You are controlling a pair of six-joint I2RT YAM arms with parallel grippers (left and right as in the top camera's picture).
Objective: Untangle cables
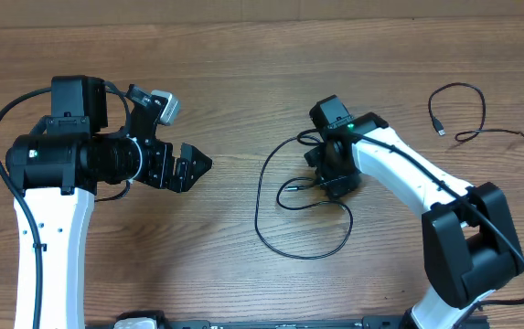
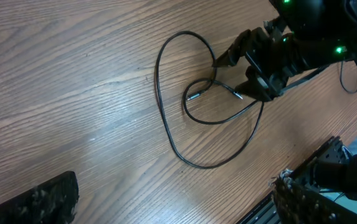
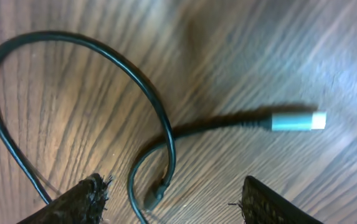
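While the left arm's fingers (image 1: 191, 166) hang spread fully wide over the bench (image 1: 243, 55) at the left, holding nothing, the right arm's fingers (image 1: 327, 178) are low over the middle of the scene, above one thin black cable (image 1: 271, 239). That cable lies on the wood in a large loop running left and near from the right arm's fingers. It crosses itself close under them, where both of its ends lie. In the right wrist view the two fingers stand apart with the crossing strands between them, and neither finger touches a strand. A silver plug (image 3: 296, 121) lies flat just right of the crossing. The right arm's fingers are thus open and grip nothing. The second cable (image 1: 467, 91) lies well apart at the far right of the bench in a loose curl. Its small plug (image 1: 440, 128) points toward the near side, toward the right arm.
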